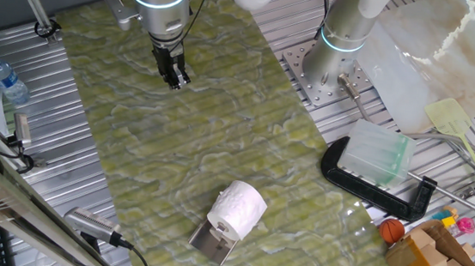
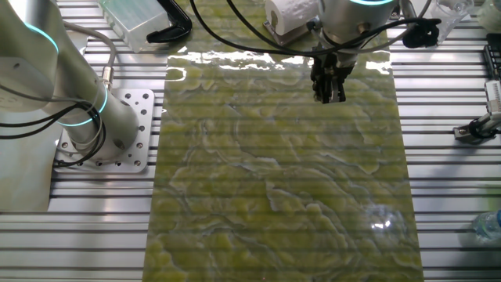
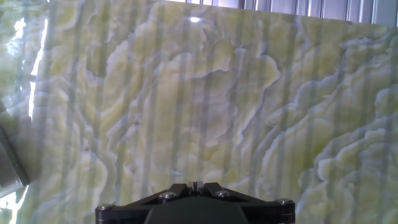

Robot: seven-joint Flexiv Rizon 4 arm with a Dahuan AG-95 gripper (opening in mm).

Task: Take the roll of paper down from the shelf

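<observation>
In the one fixed view, your hand (image 1: 176,78) hangs at the upper left, above the green mat (image 1: 219,149) on the tabletop (image 1: 66,118). Its fingers are pressed close together, with almost no gap, and they hold nothing and touch nothing. The roll (image 1: 238,209) is well apart from the hand, lower and to the right. It lies on its side on the shelf, near the middle of the mat's width. Further right you see a clear box (image 1: 378,154) on a black clamp (image 1: 371,183).
</observation>
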